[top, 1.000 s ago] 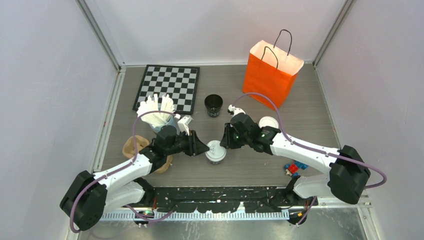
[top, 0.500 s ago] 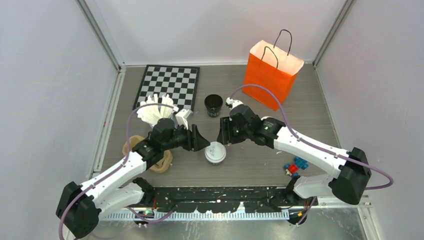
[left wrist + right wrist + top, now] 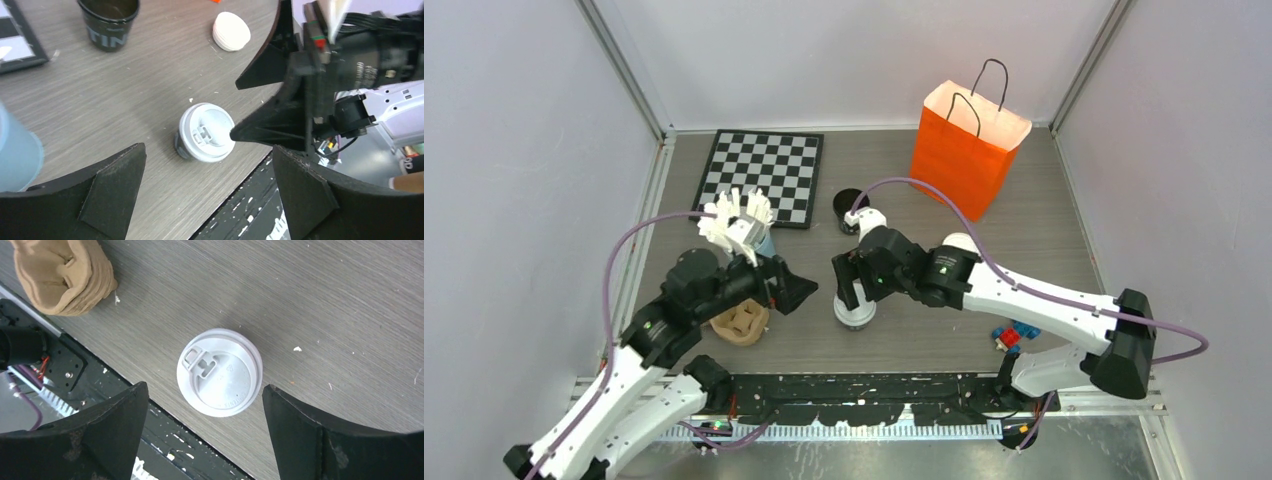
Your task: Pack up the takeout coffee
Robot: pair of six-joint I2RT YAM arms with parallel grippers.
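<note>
A black takeout coffee cup with a white lid [image 3: 855,312] stands upright near the table's front edge, also seen as the lidded cup [image 3: 206,132] and the lidded cup [image 3: 220,371]. My right gripper [image 3: 851,287] hovers over it, open, with the cup below and between the spread fingers [image 3: 205,388]. My left gripper [image 3: 810,290] is open just left of the cup, holding nothing [image 3: 208,152]. A second black cup [image 3: 109,22], without a lid, stands farther back [image 3: 848,203]. A loose white lid [image 3: 231,31] lies on the table [image 3: 961,243].
An orange paper bag [image 3: 964,150] stands open at the back right. A chessboard [image 3: 764,175] lies at the back left. A light-blue cup of white sticks [image 3: 742,225] and a brown cardboard holder [image 3: 739,322] are beside the left arm. Small blocks [image 3: 1014,335] lie front right.
Both grippers have opened wide around the lidded cup. The left gripper drew back to the left; the right gripper rose and now hovers over the cup.
</note>
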